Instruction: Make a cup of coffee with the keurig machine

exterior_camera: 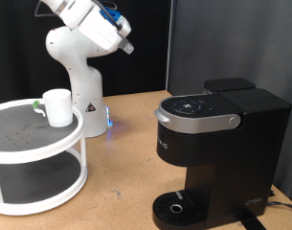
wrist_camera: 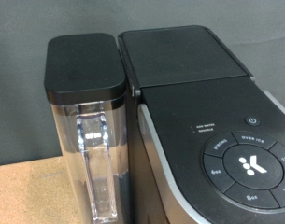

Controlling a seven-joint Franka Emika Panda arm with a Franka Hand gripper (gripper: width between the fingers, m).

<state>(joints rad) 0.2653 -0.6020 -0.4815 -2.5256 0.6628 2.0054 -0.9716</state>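
The small white cylindrical mug [exterior_camera: 57, 106] sat well apart from the large black boxy coffee maker [exterior_camera: 214, 153] [wrist_camera: 212, 112]; the gripper was out of view, its state untellable.

Exterior view: set off the arm well above bench height, looking slightly down across the brown tabletop [exterior_camera: 126, 153], with the keurig machine [exterior_camera: 217, 153] near on the exterior view's right, the white tiered stand [exterior_camera: 35, 153] on its left and the arm's base [exterior_camera: 77, 67] behind. Wrist view: rides on the hand, close above the keurig machine [wrist_camera: 207, 121], looking steeply down on its lid, button panel [wrist_camera: 247, 168] and water tank [wrist_camera: 86, 121], no end effector in frame. Shared by both: the machine's top and a strip of tabletop [wrist_camera: 25, 191].
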